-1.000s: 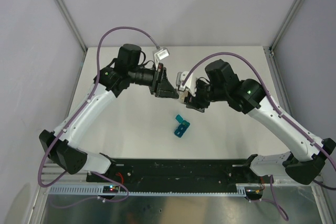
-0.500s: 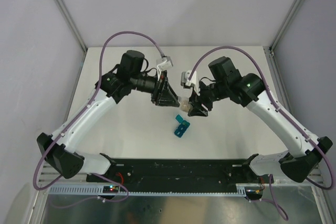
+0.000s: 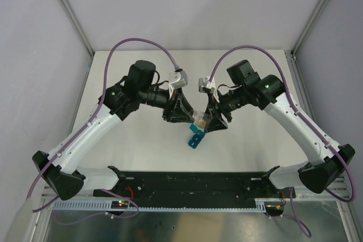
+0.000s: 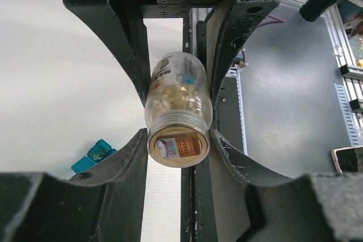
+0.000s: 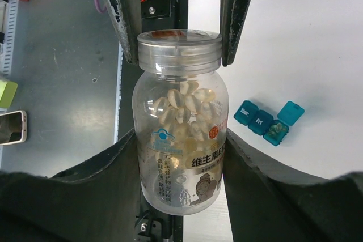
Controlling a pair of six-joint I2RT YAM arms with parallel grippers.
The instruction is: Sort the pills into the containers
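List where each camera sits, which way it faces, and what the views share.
Top external: above and behind the bases, looking down on the table; left arm and right arm meet at a pill bottle near the teal pill organizer.
Left wrist: on the left arm, looking along the left fingers, clamped on the bottle's cap end.
Right wrist: on the right arm, looking along the right fingers, clamped around the bottle's body.
Shared: all three show bottle and organizer.
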